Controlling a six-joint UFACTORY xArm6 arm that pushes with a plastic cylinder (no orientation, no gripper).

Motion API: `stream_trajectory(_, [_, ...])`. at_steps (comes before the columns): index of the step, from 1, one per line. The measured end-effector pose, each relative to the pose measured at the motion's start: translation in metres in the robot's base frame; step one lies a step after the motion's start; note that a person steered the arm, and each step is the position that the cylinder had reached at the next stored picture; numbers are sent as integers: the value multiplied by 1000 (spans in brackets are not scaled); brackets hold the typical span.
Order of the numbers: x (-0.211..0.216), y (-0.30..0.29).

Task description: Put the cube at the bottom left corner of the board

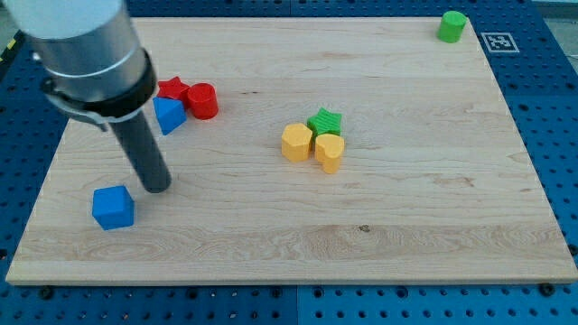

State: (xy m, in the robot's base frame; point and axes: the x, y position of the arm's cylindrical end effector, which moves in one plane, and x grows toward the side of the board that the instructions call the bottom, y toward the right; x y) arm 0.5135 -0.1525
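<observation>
A blue cube [113, 207] lies near the view's lower left part of the wooden board [406, 235]. My tip [157, 187] rests on the board just up and to the right of the cube, a small gap apart from it. The rod rises from the tip toward the view's upper left, into the grey arm body.
A blue block [169, 115], a red star [172, 89] and a red cylinder [202, 100] cluster at the upper left. A yellow hexagonal block [296, 142], a yellow block [330, 152] and a green star [325, 121] sit mid-board. A green cylinder [452, 26] stands at the top right corner.
</observation>
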Motion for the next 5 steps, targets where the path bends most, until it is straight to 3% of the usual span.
stream_trajectory(3, [32, -31])
stream_trajectory(5, [9, -32])
